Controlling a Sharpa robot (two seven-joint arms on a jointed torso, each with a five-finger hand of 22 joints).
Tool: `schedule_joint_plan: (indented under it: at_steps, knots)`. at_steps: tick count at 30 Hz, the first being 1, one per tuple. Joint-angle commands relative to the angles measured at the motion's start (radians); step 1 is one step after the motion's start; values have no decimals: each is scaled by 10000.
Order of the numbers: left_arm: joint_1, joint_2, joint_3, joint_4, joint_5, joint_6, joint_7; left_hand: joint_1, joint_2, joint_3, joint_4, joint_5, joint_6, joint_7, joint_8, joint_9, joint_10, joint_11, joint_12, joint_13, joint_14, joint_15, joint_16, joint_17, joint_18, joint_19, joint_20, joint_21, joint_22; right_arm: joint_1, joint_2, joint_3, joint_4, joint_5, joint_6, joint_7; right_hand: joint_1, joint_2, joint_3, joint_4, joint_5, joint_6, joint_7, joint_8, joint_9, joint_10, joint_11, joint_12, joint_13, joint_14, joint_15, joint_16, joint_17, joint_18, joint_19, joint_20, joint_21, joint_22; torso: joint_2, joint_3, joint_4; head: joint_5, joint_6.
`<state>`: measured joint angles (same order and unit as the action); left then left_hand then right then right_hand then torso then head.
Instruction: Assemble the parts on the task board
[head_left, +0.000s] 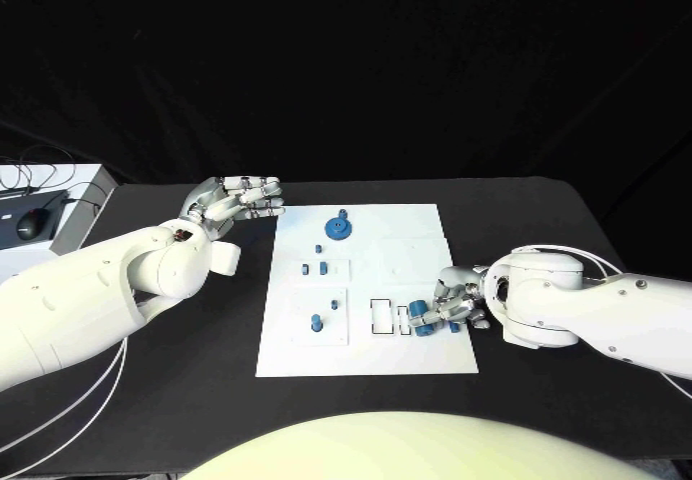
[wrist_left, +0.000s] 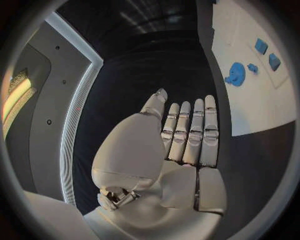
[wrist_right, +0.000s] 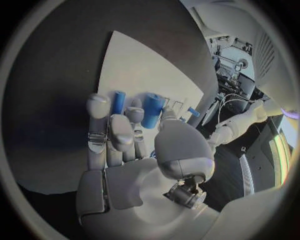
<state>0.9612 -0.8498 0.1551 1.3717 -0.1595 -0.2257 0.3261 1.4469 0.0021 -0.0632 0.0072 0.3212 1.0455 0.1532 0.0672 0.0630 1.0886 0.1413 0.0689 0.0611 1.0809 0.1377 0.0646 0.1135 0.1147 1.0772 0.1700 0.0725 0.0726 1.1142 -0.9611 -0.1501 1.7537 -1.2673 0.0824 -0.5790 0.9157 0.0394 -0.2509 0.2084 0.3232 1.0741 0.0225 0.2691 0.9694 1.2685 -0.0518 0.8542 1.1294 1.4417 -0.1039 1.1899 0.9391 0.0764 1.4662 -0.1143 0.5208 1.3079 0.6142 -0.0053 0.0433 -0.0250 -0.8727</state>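
The white task board (head_left: 389, 250) lies in the middle of the black table. A round blue part (head_left: 338, 227) sits near its far edge, also seen in the left wrist view as the round blue part (wrist_left: 235, 74). Small blue parts (head_left: 316, 267) and a blue peg (head_left: 316, 322) stand on the left half. My right hand (head_left: 450, 305) hovers over the board's right edge, fingers curled down. Its thumb and a finger are over a thick blue cylinder (wrist_right: 152, 110), and a thinner blue cylinder (wrist_right: 118, 101) lies beside it. My left hand (head_left: 238, 200) hovers off the board's far left corner, fingers straight and together, holding nothing.
A pale desk with a dark mouse (head_left: 29, 222) and cables stands beyond the table's left edge. A rectangular white frame (head_left: 381, 315) lies on the board just left of my right hand.
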Motion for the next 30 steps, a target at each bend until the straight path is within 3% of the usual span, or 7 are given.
schedule_joint_plan:
  at_steps: [1,6,23,26,28,30]
  knots:
    - [-3,-10,4,38,57,233,45,-90,20,-4,56,-27,-4,-1,-25,-6,27,23,-22,-10,-52,-18,-29,16,34,-80,-16,-28,-13,-50,73,1,-77,-367,159,-59,-53,41,-4,50,33,-23,-71,47,17,43,10,64,13,8,-34,50,16,-168,160,-49,55,721,-5,5,4,15,1]
    - [-2,-27,4,56,63,272,18,-96,24,-17,85,-25,-8,2,-24,-6,21,23,-21,-10,-56,-16,-29,18,35,-83,-12,-30,-14,-111,198,1,-215,-578,182,-65,-14,84,-18,23,109,-34,-72,61,41,38,10,63,8,6,-35,49,24,-170,153,-50,58,719,-11,5,3,-3,1]
    - [-2,-52,4,87,72,355,-94,-103,25,-58,146,-22,-58,34,-28,-7,4,33,-20,-9,-55,-15,-29,25,41,-81,-8,-29,-15,-152,381,0,-412,-661,186,-50,351,276,-32,-519,2009,-113,-69,98,120,-45,13,30,-54,6,-32,52,96,-180,118,-49,123,726,-5,6,-5,22,1]
    - [-2,-49,4,87,78,371,-113,-111,37,-64,166,-28,-72,41,-26,-6,-1,34,-20,-9,-52,-14,-27,27,42,-80,-6,-28,-14,-153,382,0,-388,-584,121,-35,401,292,28,-637,2519,-125,-73,104,127,-54,10,25,-66,8,-34,55,114,-183,112,-50,140,729,-5,10,-10,39,1]
    - [-2,-48,4,90,84,391,-127,-111,51,-66,182,-21,-72,42,-24,-6,1,33,-18,-9,-50,-15,-27,30,43,-80,-6,-29,-14,-154,369,0,-358,-406,-3,-14,590,296,154,-821,3515,-131,-85,108,133,-45,-4,40,-62,10,-45,59,128,-190,118,-60,197,740,-5,11,-3,24,1]
    - [-2,-48,4,89,87,403,-137,-111,52,-66,183,-22,-72,41,-24,-6,1,33,-18,-9,-49,-16,-27,30,44,-79,-6,-28,-14,-154,353,0,-326,-232,-106,3,680,298,272,-961,4053,-141,-89,105,131,-50,-9,41,-63,10,-49,59,136,-196,116,-66,215,742,-5,12,-3,21,1]
